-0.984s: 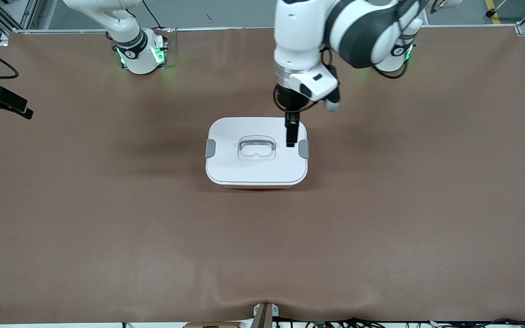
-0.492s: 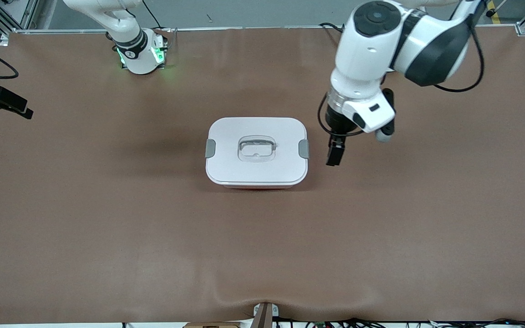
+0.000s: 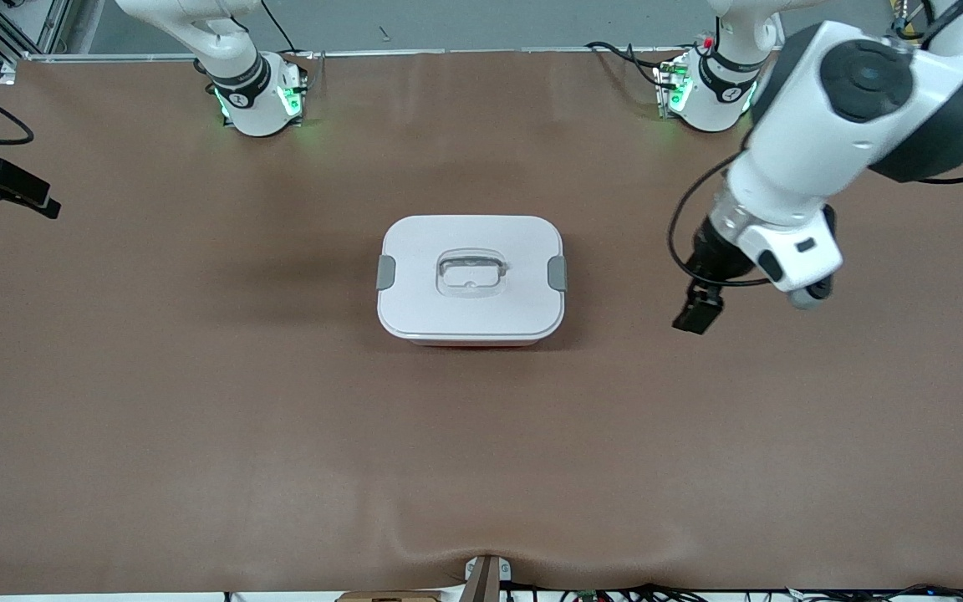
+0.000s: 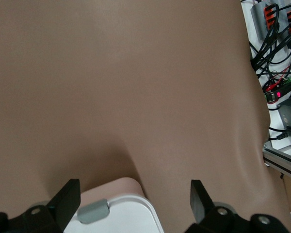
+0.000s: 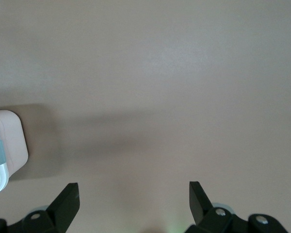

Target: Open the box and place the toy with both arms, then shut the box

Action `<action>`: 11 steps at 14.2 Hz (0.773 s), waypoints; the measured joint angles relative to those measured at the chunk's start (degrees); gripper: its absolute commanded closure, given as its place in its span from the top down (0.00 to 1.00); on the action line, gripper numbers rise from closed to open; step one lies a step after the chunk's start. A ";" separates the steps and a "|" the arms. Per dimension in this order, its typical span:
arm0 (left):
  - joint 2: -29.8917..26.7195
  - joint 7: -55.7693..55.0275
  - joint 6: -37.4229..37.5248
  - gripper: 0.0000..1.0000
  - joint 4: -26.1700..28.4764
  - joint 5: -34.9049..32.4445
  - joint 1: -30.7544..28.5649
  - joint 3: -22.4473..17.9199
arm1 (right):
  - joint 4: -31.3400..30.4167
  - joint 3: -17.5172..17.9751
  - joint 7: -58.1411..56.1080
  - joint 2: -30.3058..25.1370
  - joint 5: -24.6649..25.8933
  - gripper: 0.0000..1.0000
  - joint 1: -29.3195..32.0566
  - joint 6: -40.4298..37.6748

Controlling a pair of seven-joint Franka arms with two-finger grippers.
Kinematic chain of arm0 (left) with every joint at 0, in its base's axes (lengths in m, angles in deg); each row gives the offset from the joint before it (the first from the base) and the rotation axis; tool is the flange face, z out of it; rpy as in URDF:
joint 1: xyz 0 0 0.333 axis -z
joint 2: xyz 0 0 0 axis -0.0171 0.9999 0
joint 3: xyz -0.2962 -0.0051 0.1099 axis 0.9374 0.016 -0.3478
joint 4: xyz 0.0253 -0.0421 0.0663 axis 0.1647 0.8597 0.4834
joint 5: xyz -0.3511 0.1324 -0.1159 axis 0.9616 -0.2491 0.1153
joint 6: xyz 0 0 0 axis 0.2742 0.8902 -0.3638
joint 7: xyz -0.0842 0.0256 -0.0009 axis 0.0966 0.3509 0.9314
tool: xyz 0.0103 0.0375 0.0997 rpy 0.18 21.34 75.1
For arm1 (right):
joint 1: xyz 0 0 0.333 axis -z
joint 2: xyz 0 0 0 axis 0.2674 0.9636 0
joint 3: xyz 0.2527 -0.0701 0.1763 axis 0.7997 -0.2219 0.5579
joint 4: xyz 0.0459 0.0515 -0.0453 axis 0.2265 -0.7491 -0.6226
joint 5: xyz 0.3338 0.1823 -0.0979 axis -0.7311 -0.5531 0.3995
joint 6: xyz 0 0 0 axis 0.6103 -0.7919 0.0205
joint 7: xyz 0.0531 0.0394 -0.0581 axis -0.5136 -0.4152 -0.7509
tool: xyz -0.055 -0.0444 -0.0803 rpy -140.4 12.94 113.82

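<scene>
The box [image 3: 471,280] stands shut in the middle of the table, its white lid on, a grey clip [image 3: 557,272] at each end and a clear handle [image 3: 471,274] in the lid's centre. My left gripper [image 3: 696,316] hangs open and empty over bare mat, off the box toward the left arm's end. In the left wrist view the open left gripper [image 4: 133,201] frames a corner of the box [image 4: 121,216] with one clip [image 4: 93,211]. My right gripper [image 5: 133,201] is open and empty above bare mat, with the box's end [image 5: 5,145] off to one side. The toy is out of view.
A brown mat [image 3: 197,401] covers the table, with a wrinkle [image 3: 481,543] at its edge nearest the front camera. My right gripper's black fingers jut in at the right arm's end. Cables and electronics [image 4: 276,58] lie off the table's edge.
The left arm has swung away from over the box's lid toward its own end of the table, gripper open throughout. The box has not moved.
</scene>
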 measured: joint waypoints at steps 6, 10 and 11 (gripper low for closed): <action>-1.15 23.55 6.21 1.00 -0.62 1.71 -3.68 -2.14 | -0.01 0.03 0.00 0.00 0.00 1.00 -0.01 0.03; -7.43 42.84 14.24 1.00 -0.71 7.32 0.60 -14.21 | -0.02 0.06 0.00 0.00 0.00 1.00 -0.03 0.03; -8.83 46.54 16.05 1.00 -0.70 7.55 2.64 -17.33 | -0.02 0.07 0.00 0.00 0.00 1.00 -0.05 0.03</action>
